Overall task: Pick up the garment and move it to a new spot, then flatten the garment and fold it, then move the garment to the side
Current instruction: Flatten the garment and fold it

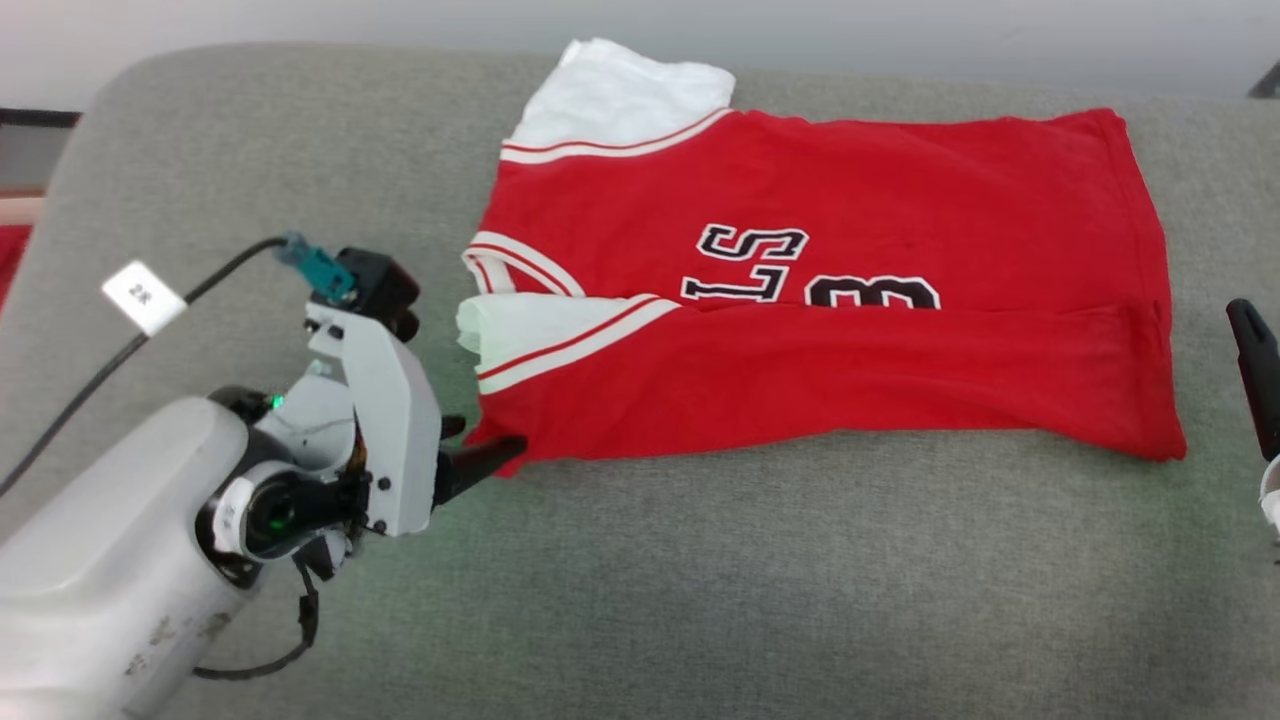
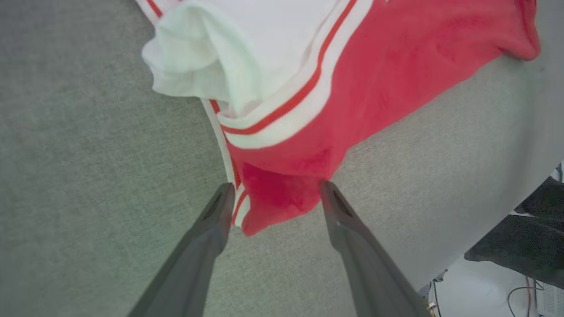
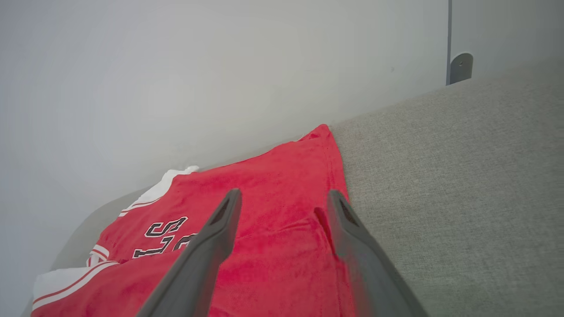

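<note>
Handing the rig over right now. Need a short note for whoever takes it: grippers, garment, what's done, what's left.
Grippers: left gripper open, jaws either side of the garment at its near-left corner, not clamped. right gripper open near the garment's right end, holding nothing.
Garment: flat on the grey cushion, near long edge folded up over the lower part of the black lettering.
Done: laid out, flattened, one lengthwise fold in.
Left: probably another fold, then move it to the side.
</note>
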`<state>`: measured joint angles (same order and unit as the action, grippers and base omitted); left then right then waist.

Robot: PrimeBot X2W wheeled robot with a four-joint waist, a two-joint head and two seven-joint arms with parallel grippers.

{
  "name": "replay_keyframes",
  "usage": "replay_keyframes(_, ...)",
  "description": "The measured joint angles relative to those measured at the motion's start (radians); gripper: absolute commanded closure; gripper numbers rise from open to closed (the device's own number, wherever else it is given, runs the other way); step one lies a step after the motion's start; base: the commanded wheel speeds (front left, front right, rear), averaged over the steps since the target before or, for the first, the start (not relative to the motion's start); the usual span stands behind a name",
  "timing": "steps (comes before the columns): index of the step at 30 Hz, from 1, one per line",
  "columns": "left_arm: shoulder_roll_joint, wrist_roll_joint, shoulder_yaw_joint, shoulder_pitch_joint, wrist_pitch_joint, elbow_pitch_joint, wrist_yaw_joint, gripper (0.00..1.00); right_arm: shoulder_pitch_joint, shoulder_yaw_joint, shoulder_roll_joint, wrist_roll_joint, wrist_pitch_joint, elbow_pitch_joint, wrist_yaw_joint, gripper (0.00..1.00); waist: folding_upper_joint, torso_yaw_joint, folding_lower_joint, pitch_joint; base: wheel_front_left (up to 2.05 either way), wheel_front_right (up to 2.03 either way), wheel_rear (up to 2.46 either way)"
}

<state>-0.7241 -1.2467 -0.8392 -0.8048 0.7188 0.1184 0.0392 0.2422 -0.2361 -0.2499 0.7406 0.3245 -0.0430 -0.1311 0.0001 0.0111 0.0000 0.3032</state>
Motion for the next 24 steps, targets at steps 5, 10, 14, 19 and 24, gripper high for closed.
replay_keyframes(5, 0.023, -0.023, 0.005, 0.018, -0.018, 0.113, -0.021, 0.00, 0.018, -0.003, -0.002, 0.006, -0.003, -0.009, 0.000, 0.00, 0.0000, -0.027, 0.0000, 0.030, 0.00, 0.00, 0.00)
replay_keyframes(10, 0.039, -0.046, 0.019, 0.019, -0.037, 0.192, -0.060, 0.00, 0.021, -0.008, -0.007, 0.006, 0.002, -0.021, 0.000, 0.00, 0.0000, -0.053, 0.0000, 0.057, 0.00, 0.00, 0.00)
replay_keyframes(14, 0.050, -0.057, 0.023, 0.013, -0.036, 0.225, -0.085, 0.35, 0.021, -0.013, -0.014, 0.006, 0.012, -0.033, 0.000, 0.00, 0.0000, -0.068, 0.0000, 0.073, 0.00, 0.00, 0.00)
replay_keyframes(19, 0.071, -0.067, 0.026, 0.006, -0.041, 0.255, -0.108, 1.00, 0.020, 0.031, -0.077, -0.033, 0.100, -0.048, 0.000, 0.00, -0.0001, -0.070, 0.0000, 0.078, 0.00, 0.00, 0.00)
replay_keyframes(24, 0.079, -0.065, 0.022, -0.002, -0.046, 0.262, -0.120, 1.00, 0.016, 0.139, -0.191, -0.088, 0.281, -0.055, 0.000, 0.00, -0.0001, -0.062, 0.0001, 0.079, 0.00, 0.00, 0.00)
